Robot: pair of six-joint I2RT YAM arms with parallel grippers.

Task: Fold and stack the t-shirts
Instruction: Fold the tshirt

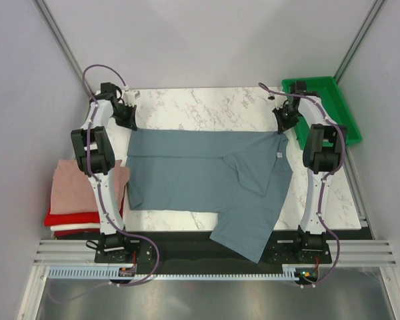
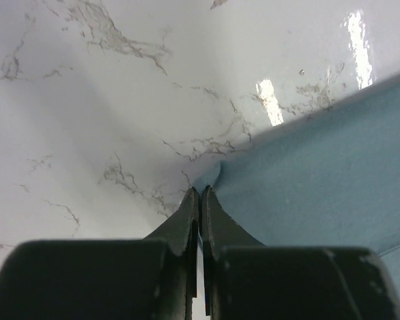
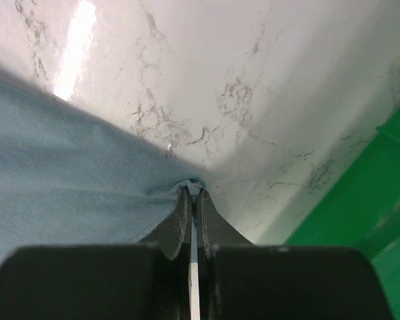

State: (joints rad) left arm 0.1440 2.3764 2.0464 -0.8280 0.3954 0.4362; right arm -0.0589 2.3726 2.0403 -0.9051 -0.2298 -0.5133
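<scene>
The slate blue-grey t-shirt (image 1: 200, 177) lies spread across the marble table, one part folded over near the right and one flap hanging off the near edge. My left gripper (image 1: 129, 124) is shut on the shirt's far left corner; in the left wrist view the gripper (image 2: 201, 192) pinches the cloth (image 2: 320, 180). My right gripper (image 1: 284, 124) is shut on the far right corner; in the right wrist view the gripper (image 3: 195, 193) pinches the bunched hem of the shirt (image 3: 67, 173). Folded pink (image 1: 77, 183), red (image 1: 70, 218) and white (image 1: 65, 230) shirts are stacked on the near left corner of the table.
A green plastic tray (image 1: 323, 107) stands at the table's far right corner, close to my right gripper, and shows in the right wrist view (image 3: 367, 207). Bare marble (image 1: 200, 107) lies beyond the shirt. Grey walls enclose the table on three sides.
</scene>
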